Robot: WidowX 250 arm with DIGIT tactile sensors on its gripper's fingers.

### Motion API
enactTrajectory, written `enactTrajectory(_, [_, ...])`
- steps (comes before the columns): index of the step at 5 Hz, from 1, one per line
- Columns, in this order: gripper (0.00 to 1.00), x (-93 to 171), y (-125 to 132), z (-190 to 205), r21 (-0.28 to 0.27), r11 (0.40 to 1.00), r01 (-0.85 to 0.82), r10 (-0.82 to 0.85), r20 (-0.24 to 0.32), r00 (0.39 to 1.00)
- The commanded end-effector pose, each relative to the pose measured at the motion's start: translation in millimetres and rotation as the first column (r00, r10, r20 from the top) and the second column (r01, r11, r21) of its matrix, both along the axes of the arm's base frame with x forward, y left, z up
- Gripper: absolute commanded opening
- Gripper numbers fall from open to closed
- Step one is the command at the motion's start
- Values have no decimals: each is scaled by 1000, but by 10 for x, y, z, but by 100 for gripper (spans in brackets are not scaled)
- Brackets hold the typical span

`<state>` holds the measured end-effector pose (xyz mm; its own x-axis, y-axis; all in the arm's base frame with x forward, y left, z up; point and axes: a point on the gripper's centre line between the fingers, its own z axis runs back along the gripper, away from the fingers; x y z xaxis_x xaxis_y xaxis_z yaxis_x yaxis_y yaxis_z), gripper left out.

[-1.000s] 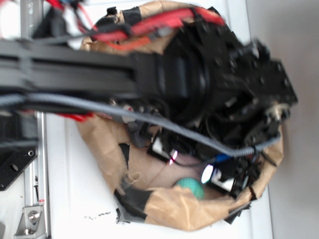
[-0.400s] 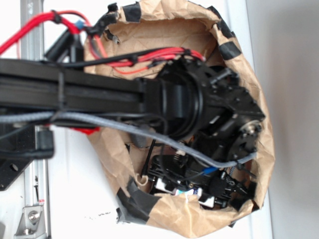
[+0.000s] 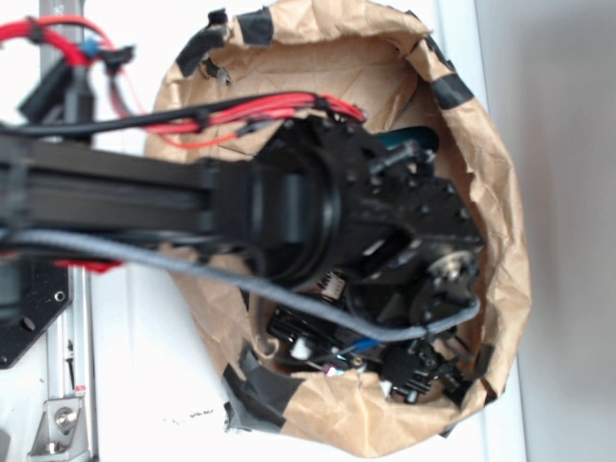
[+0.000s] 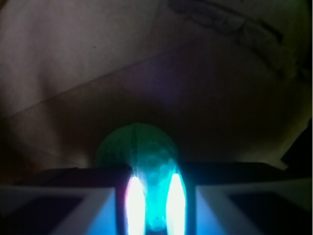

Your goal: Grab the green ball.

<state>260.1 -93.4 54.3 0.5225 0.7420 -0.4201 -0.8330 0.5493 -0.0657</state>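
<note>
From the wrist view, the green ball [image 4: 139, 156] sits beyond the two lit fingers [image 4: 134, 203] of the claw [image 4: 152, 205], which is closed to a gap narrower than the ball; the fingers do not hold it. Behind the ball is the crumpled brown paper [image 4: 98, 73], dim and shadowed. In the exterior view, the black arm [image 3: 144, 197] reaches deep into a paper bag [image 3: 500, 192] with black tape patches [image 3: 265, 385] on its rim, and it covers most of the inside, so the ball is hidden there. Red cables [image 3: 221, 114] and a grey cable [image 3: 192, 269] run along the arm. A dark teal object [image 3: 409, 140] shows just above the wrist. The bag lies on a white tabletop [image 3: 154, 366].
</note>
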Motion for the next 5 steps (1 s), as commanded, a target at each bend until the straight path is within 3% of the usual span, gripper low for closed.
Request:
enactTrajectory(1, [0,189,530,1113,258,948,184,-268,345,899])
enactTrajectory(2, [0,205,779,1568,375,900,225,-380,418,825])
enactTrajectory(3, [0,180,927,1797,471,819,328,-541,441,716])
enactTrajectory(4, [0,112,1048,1748,540,733,412,-661,424,620])
enactTrajectory(5, [0,77,1092,1652,604,650,461,-733,341,588])
